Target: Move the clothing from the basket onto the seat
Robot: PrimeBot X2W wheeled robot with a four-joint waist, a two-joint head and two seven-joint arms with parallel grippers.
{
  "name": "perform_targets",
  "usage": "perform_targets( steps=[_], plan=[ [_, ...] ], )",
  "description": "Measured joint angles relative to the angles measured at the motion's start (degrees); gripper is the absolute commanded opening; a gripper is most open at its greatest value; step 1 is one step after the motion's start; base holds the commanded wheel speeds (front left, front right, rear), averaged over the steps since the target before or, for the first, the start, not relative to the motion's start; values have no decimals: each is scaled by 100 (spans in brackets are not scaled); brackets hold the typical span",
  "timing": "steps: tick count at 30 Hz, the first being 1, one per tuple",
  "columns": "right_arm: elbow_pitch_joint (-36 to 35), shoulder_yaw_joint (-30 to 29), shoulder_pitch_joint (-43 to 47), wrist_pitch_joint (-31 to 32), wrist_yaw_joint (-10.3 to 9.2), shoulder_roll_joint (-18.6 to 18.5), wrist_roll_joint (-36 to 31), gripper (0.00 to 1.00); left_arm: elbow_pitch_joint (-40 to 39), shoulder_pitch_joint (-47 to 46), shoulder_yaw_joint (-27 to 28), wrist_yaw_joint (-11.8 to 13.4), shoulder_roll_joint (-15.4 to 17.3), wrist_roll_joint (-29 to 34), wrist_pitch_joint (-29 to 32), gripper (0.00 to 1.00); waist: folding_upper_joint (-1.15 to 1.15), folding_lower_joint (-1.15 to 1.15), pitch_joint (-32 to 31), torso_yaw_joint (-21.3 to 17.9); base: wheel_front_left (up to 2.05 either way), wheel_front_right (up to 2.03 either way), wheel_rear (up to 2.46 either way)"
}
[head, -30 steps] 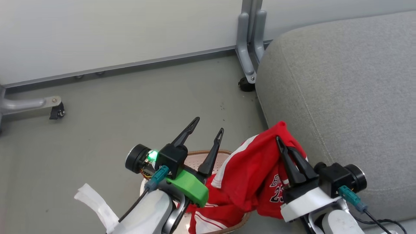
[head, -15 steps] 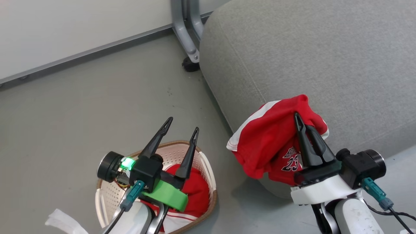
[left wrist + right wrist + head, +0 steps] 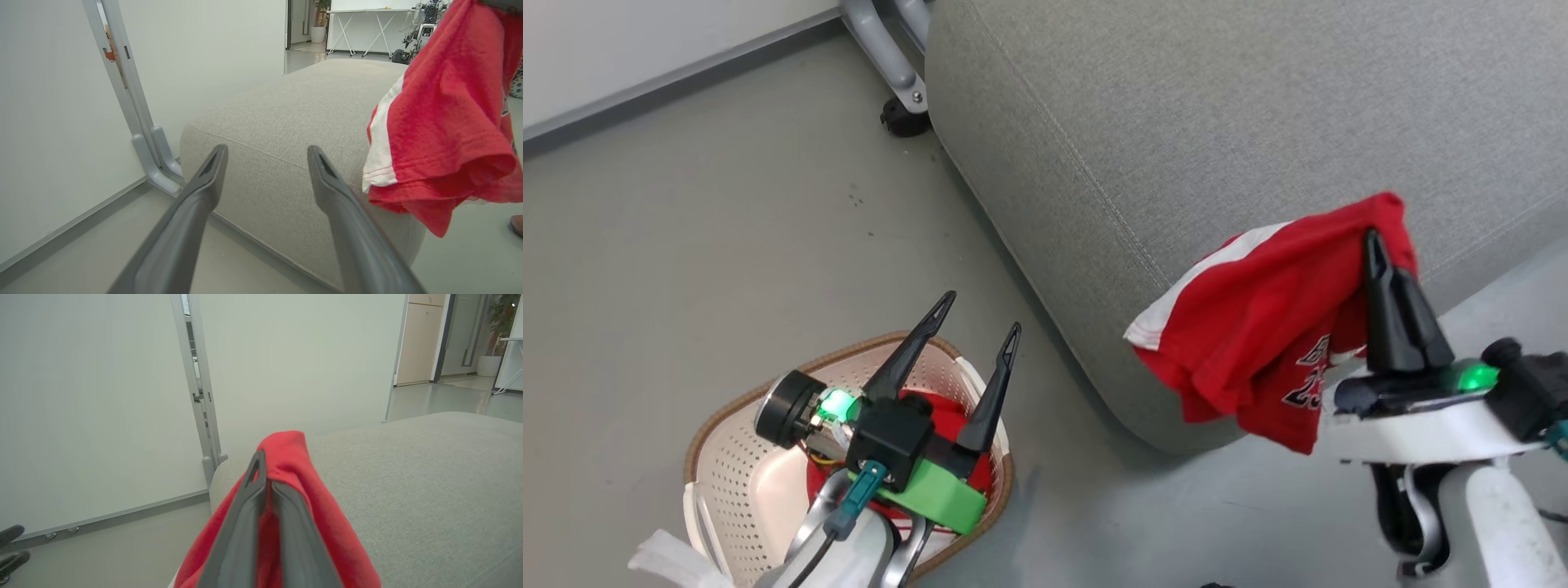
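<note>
1. We are turning toward the seat [image 3: 1217, 106]. The whole head view is sliding compared with a second ago, so we are judging the change by how things sit relative to one another.
2. A second ago the red jersey [image 3: 1258, 310] was trailing over the basket [image 3: 739, 457], with its lower folds still at the rim. Now it is hanging well apart from the basket, by the front corner of the seat.
3. For the task, we are judging that the lift-out is done for this garment and the carry is nearly over. The jersey is not yet lying on the cushion. Its top fold is riding above the seat's surface while the hem is dangling below the edge. We cannot tell whether the cloth is brushing the upholstery.
4. The right pincer [image 3: 1382, 253] is clamping a bunched fold at the very top of the jersey, with its two dark fingers pressed together. The fabric is draping down on both sides of them, white stripe and dark lettering showing.
5. The left pincer [image 3: 980, 312] is standing spread wide above the basket. It is holding nothing and, as far as we can see, touching nothing.
6. More red clothing [image 3: 943, 408] is lying in the basket beneath it, so further trips are waiting.
</note>
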Motion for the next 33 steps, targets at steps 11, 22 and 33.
perform_targets(
  steps=[11,22,33],
  plan=[
    [422,-1426,-2134,0,0,-63,35,0,73,-667,-130,-298,-7,255,3,100,0,1,953,282,0,0,0],
    [1972,-1864,-4228,0,1,-1528,305,0,-386,-1267,45,-343,223,287,223,100,0,1,2213,714,0,0,0],
    [4014,-2635,-4643,1,1,-1662,-226,4,-446,-1328,231,-104,237,229,279,100,0,0,3060,1139,0,0,0]
  ],
)
